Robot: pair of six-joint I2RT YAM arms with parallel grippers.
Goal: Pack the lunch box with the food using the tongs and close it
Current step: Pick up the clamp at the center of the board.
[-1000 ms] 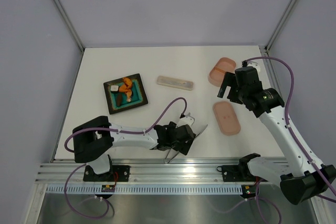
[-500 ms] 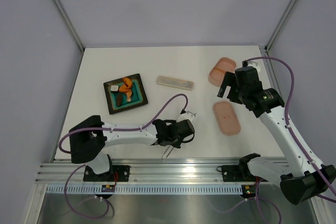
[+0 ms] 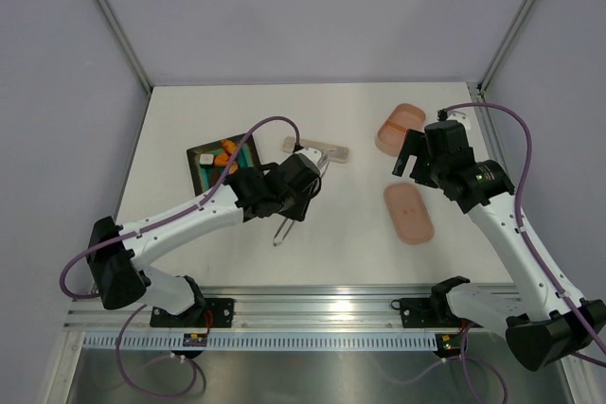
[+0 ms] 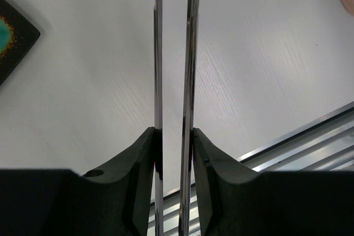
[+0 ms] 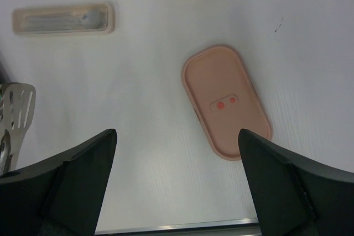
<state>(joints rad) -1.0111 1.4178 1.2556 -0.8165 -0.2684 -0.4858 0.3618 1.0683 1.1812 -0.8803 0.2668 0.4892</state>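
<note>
Two thin arms of the long silvery metal tongs (image 4: 159, 53) sit clamped in the left gripper (image 4: 173, 147), above the middle of the table (image 3: 350, 234). Toward the right edge lies the salmon-pink oval lid (image 5: 225, 102), spots up, with the right gripper (image 5: 176, 134) spread wide above it. Farther back, orange and brown food pieces (image 3: 227, 149) rest on a dark tray (image 3: 196, 166) near the left edge. The pink oval lunch box (image 3: 400, 128) stands near the far right corner.

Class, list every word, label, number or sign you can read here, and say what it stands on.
No readable text in any view.
Lid: only two red-pink dots, no letters.
Pale case and tongs: no print.
Small dark tag below the left arm's base: too small to read.
</note>
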